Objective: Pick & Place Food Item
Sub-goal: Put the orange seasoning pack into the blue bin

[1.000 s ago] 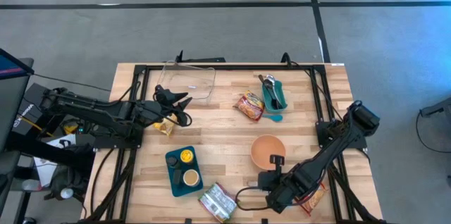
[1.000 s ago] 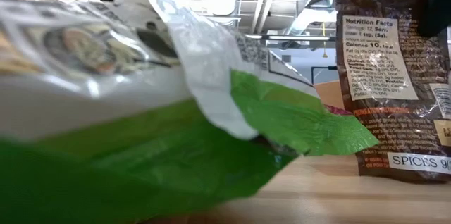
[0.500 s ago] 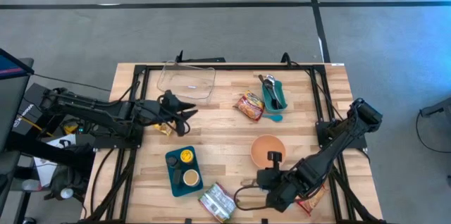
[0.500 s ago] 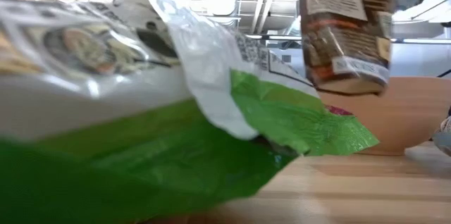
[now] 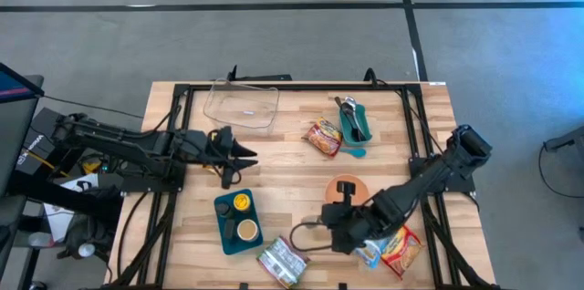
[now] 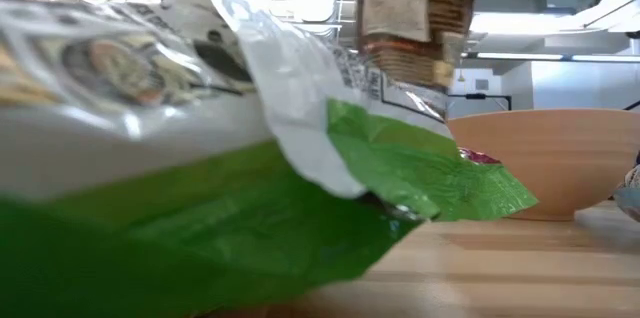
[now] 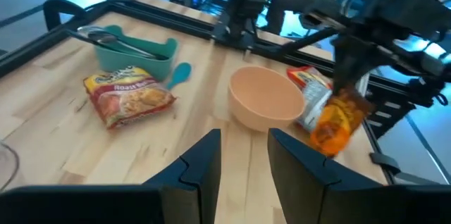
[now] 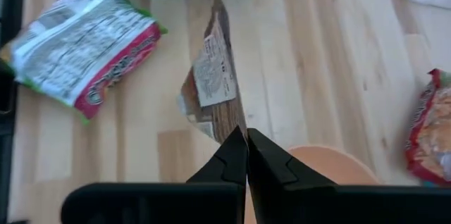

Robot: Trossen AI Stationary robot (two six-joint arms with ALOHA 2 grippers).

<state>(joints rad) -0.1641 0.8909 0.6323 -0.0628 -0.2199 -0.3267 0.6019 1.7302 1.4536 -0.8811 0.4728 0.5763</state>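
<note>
A brown food packet with a white nutrition label hangs from my right gripper, which is shut on it above the table's near middle. It also shows in the left wrist view and the low view. Just right of it an orange bowl stands on the wood, partly under my right arm. My left gripper is open and empty at the table's left, pointing toward the bowl. My right gripper pinches the brown packet's top edge between its two shut fingertips. The fingers come from above, slanting down. The packet hangs below them, upright and clear of the table.
A green and white packet lies at the near edge and fills the low view. A noodle packet lies near right, another by a teal utensil tray. A blue tray with cups and a clear container stand on the left.
My right gripper has risen and gone toward the table's left and far side, carrying the brown packet up past the bowl. This has uncovered the noodle packet at the near right. My left gripper has swung at the wrist and now points toward the table's right.
</note>
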